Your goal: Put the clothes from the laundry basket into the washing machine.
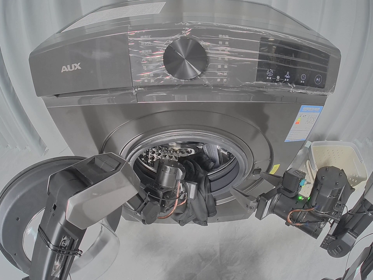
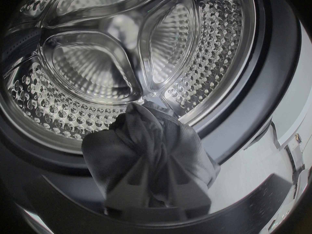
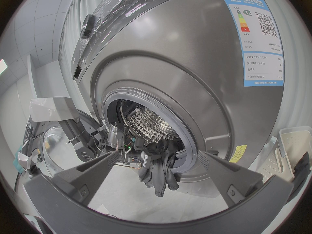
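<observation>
The washing machine [image 1: 186, 109] stands with its round door [image 1: 19, 199] swung open to the left. My left gripper [image 1: 193, 177] is at the mouth of the drum [image 1: 171, 152], shut on a black garment [image 1: 198, 203]. The garment hangs down over the lower lip of the opening. In the left wrist view the garment [image 2: 146, 147] is bunched between the fingers of the left gripper [image 2: 156, 176], with the steel drum [image 2: 97, 65] behind. My right gripper [image 1: 248, 181] stands open and holds nothing, to the right of the opening and beside the laundry basket [image 1: 338, 156].
In the right wrist view the cream basket [image 3: 292, 140] sits on the floor against the machine's right side, with a dark cloth [image 3: 302, 169] in it. The open door takes up the space low on the left. Pale floor lies in front of the machine.
</observation>
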`<state>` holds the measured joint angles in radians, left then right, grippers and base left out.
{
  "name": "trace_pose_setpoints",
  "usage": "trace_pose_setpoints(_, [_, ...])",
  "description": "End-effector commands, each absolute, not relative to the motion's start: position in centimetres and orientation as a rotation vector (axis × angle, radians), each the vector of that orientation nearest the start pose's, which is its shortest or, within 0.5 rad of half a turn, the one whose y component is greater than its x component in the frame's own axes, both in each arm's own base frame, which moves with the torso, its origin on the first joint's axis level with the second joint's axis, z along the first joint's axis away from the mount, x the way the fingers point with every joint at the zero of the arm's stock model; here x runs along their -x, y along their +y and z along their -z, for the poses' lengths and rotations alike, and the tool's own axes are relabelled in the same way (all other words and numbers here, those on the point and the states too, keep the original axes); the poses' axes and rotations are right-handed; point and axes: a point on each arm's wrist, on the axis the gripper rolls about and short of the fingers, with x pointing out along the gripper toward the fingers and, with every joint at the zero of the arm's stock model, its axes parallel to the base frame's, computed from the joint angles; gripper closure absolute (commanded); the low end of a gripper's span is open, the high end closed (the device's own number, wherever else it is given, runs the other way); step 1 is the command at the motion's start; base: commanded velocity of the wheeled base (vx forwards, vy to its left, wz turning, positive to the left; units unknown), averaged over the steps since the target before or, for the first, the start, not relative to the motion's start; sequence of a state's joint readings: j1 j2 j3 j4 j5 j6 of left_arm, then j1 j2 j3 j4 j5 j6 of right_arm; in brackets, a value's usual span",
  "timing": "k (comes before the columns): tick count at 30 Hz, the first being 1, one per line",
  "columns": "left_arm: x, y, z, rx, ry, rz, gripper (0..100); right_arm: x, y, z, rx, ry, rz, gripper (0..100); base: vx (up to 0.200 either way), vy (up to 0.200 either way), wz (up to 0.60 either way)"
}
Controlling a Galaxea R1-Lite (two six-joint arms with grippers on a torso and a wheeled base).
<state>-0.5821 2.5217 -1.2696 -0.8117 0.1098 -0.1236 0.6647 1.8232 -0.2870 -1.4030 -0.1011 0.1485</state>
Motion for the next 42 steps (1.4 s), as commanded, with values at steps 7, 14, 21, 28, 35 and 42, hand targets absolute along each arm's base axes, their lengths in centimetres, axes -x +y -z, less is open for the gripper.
trace_pose_setpoints(7, [-43.7,-26.7,-3.0,0.118,0.138,0.338,100,-20.5,15.7,-10.5,-0.095,0.165,-0.552,0,0.000,0.000,0.00])
trace_pose_setpoints(14, [-44.8,-26.3,-3.0,0.129,0.108,0.305,100,-20.4,15.7,-10.5,-0.094,0.167,-0.551,0,0.000,0.000,0.00])
trace_pose_setpoints(21, [-44.7,-26.4,-3.1,0.136,0.108,0.306,0,-20.5,15.7,-10.5,-0.095,0.164,-0.552,0,0.000,0.000,0.00])
trace_pose_setpoints(28, [-41.0,-26.5,-3.7,0.122,0.250,0.373,0,-20.4,15.7,-10.5,-0.095,0.166,-0.553,0,0.000,0.000,0.00])
trace_pose_setpoints(35, [-38.5,-25.8,-1.8,0.066,0.407,0.444,0,-20.4,15.7,-10.5,-0.095,0.166,-0.553,0,0.000,0.000,0.00])
trace_pose_setpoints(42, [-38.7,-25.9,0.4,0.048,0.440,0.442,0,-20.4,15.7,-10.5,-0.094,0.167,-0.553,0,0.000,0.000,0.00])
